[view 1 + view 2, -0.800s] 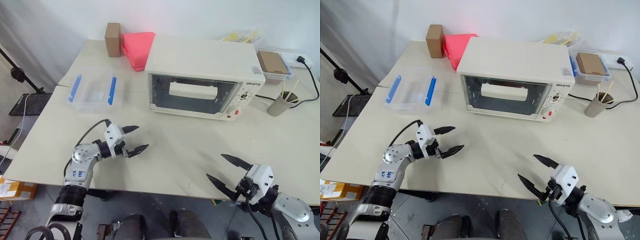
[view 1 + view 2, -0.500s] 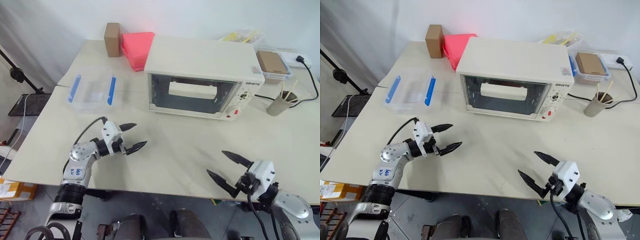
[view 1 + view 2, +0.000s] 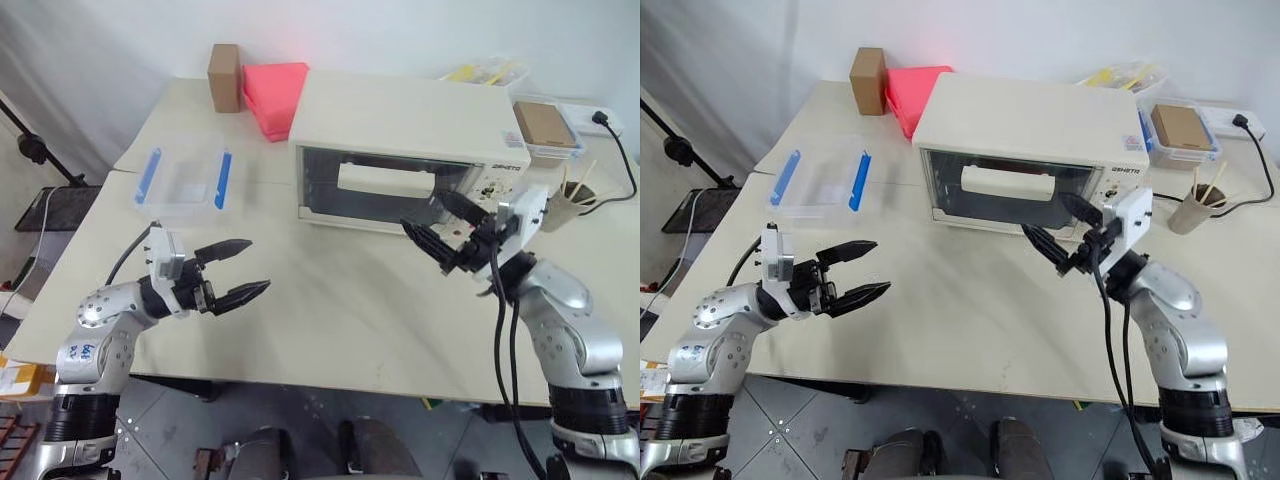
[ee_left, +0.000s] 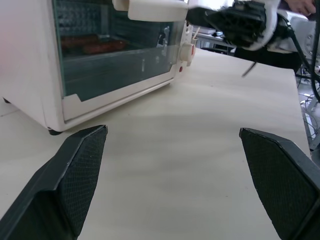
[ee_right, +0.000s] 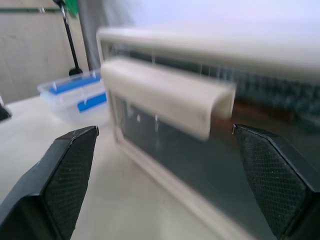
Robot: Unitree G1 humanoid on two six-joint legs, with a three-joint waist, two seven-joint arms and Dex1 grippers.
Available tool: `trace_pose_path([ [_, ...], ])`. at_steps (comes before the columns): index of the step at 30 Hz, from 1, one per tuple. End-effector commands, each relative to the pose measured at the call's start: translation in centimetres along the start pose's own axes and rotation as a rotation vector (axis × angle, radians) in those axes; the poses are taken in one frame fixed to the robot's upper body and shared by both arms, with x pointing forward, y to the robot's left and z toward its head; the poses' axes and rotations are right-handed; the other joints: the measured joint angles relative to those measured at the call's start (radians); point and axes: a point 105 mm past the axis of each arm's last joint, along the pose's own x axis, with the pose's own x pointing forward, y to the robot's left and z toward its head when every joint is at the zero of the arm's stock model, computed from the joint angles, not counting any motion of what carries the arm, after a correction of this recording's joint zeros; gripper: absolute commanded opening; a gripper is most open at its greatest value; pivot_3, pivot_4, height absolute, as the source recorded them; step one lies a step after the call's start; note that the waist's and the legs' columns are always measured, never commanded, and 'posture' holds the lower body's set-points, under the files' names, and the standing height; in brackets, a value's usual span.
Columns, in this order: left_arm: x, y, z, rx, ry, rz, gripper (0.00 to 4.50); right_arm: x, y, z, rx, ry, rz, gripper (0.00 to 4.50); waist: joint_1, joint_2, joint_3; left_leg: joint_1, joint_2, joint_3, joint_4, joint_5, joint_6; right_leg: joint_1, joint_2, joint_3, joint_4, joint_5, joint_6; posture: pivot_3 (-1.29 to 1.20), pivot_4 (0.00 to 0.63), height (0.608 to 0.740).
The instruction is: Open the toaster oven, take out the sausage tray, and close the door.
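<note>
Left eye view: toaster oven [image 3: 410, 150] mid-table, door [image 3: 385, 190] shut, so opening not yet begun. Right gripper [image 3: 437, 228] raised just before the bar handle [image 3: 385, 180], jaws spread wide, empty, likely lined up to hook it. Left gripper [image 3: 232, 270] spread, empty, held well clear. Sausage tray [image 4: 92, 46] inside behind glass.

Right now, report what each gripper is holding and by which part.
Nothing is held. The left gripper is open above the table; the right gripper is open in front of the door, not on its handle.
</note>
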Motion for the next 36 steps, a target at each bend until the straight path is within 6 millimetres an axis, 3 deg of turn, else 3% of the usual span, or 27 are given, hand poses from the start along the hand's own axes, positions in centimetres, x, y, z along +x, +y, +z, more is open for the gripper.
trace_pose_path([
  [1, -0.1, -0.2, 1.0, 0.018, -0.039, 0.019, 4.48, 0.5, 0.4, 0.8, -0.026, -0.044, 0.035, 4.50, 0.001, 0.000, 0.000, 0.000, 0.000, 0.000, 0.000, 0.000, 0.000, 0.000, 0.000, 0.000, 0.000, 0.000, 0.000, 0.00, 0.150, 0.740],
  [6, -0.2, 0.0, 1.1, -0.019, -0.062, 0.050, 4.48, 0.2, 2.4, 0.6, -0.056, -0.045, 0.161, 4.50, 0.002, 0.000, 0.000, 0.000, 0.000, 0.000, 0.000, 0.000, 0.000, 0.000, 0.000, 0.000, 0.000, 0.000, 0.000, 0.00, 0.150, 0.740],
  [8, -0.3, 0.8, 1.9, -0.066, -0.100, 0.084, 4.48, -0.9, 3.9, -0.4, -0.099, 0.005, 0.254, 4.50, 0.002, 0.000, 0.000, 0.000, 0.000, 0.000, 0.000, 0.000, 0.000, 0.000, 0.000, 0.000, 0.000, 0.000, 0.000, 0.00, 0.150, 0.740],
  [13, -0.5, 2.1, 3.2, -0.093, -0.132, 0.106, 4.48, -3.0, 5.1, -2.6, -0.307, 0.090, 0.373, 4.50, -0.002, 0.000, 0.000, 0.000, 0.000, 0.000, -0.001, 0.000, 0.000, 0.000, 0.000, 0.000, -0.001, 0.000, 0.000, 0.00, 0.150, 0.740],
  [16, 0.2, 3.0, 4.1, -0.077, -0.166, 0.103, 3.90, -3.8, 5.3, -3.8, -0.385, 0.120, 0.411, 4.50, -0.004, 0.000, 0.000, 0.001, 0.000, 0.001, -0.001, 0.000, 0.000, 0.000, 0.000, 0.001, -0.001, 0.000, 0.000, 0.00, 0.150, 0.740],
  [19, 1.5, 4.2, 4.6, -0.036, -0.185, 0.115, 2.89, -4.0, 5.2, -4.3, -0.431, 0.119, 0.419, 4.50, 0.001, 0.000, 0.000, 0.001, 0.000, 0.001, 0.000, 0.001, -0.001, 0.000, 0.001, 0.001, 0.000, 0.000, 0.000, 0.00, 0.150, 0.740],
  [28, 7.9, 6.4, 3.7, 0.033, -0.173, 0.102, 0.11, -3.6, 4.8, -4.7, -0.484, 0.104, 0.422, 4.50, 0.002, 0.000, 0.000, 0.000, 0.001, 0.002, 0.003, 0.001, -0.001, -0.001, 0.002, 0.001, 0.002, 0.000, 0.000, 0.00, 0.150, 0.740],
  [33, 11.6, 5.7, 1.6, 0.025, -0.113, 0.015, 0.02, -4.4, 4.6, -5.1, -0.554, 0.108, 0.398, 4.50, 0.005, 0.000, 0.000, 0.000, 0.001, 0.003, 0.005, 0.001, -0.001, -0.001, 0.002, 0.001, 0.004, 0.000, 0.000, 0.00, 0.150, 0.740],
  [36, 12.0, 4.6, 0.2, 0.039, -0.062, -0.065, 0.02, -6.2, 4.0, -5.9, -0.570, 0.148, 0.328, 4.50, 0.005, 0.000, 0.000, 0.000, 0.001, 0.003, 0.005, 0.001, -0.001, -0.001, 0.002, 0.001, 0.004, 0.000, 0.000, 0.00, 0.150, 0.740],
])
